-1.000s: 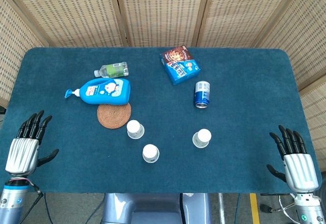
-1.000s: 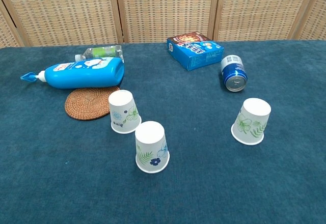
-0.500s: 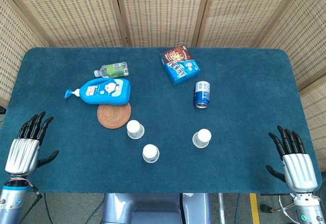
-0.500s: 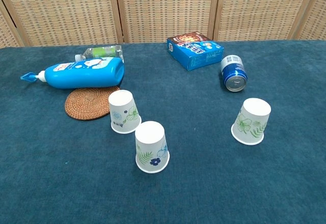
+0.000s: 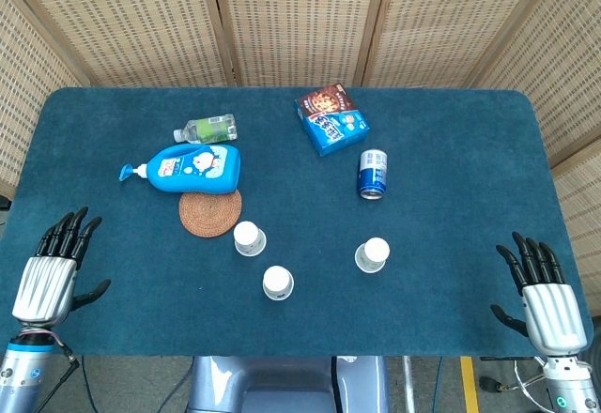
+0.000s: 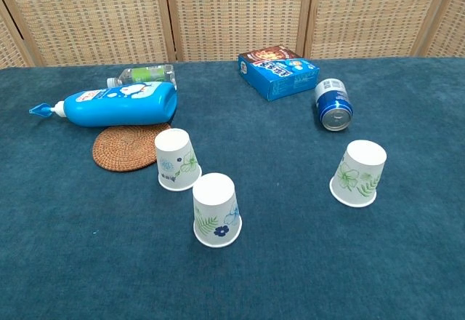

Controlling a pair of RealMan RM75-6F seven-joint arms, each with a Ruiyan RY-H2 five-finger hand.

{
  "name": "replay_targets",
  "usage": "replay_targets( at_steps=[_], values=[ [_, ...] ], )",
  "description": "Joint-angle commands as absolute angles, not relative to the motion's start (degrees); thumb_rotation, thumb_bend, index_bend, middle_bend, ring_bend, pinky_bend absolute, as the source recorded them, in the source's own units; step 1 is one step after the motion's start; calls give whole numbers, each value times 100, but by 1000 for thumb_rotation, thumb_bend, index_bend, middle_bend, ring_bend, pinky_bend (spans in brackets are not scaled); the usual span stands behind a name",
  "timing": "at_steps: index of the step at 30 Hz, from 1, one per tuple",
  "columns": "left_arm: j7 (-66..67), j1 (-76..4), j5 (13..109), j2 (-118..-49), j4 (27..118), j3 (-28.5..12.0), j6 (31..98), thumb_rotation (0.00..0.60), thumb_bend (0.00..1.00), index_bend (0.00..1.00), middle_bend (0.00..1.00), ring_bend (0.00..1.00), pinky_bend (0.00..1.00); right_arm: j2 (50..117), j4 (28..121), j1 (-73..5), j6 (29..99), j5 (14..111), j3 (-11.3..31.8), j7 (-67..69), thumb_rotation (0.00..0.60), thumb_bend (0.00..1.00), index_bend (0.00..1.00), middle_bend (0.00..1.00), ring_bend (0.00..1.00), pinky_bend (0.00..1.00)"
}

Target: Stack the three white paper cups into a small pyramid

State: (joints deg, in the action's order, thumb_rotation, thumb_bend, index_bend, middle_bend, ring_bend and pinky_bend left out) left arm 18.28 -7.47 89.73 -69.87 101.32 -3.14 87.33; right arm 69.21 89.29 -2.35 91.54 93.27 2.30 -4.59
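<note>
Both hands, left [image 5: 45, 280] and right [image 5: 545, 302], wait with fingers spread (nothing held); best first nudge the far cup [image 6: 357, 174] beside the near pair [image 6: 197, 189].

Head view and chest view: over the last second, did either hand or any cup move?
Only slightly. The left hand drifted a little lower in the head view, toward the table's near edge; the right hand barely shifted. Both hold nothing, fingers apart. The three paper cups stayed upside down and apart.
</note>
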Motion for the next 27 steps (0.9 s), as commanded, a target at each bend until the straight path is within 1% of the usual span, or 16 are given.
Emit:
replay_targets(
  at_steps=[1,27],
  values=[
    [1832,-748,8969,-6989,10130,-312,8728,600,200,81,0,0,112,6923,8930,-236,9146,9320,231,-469,600,133,158,0,0,108],
    [1783,-796,9124,-6993,10148,-232,8645,600,207,94,0,0,113,6919,8961,-243,9093,9306,218,-544,600,133,159,0,0,108]
  ],
)
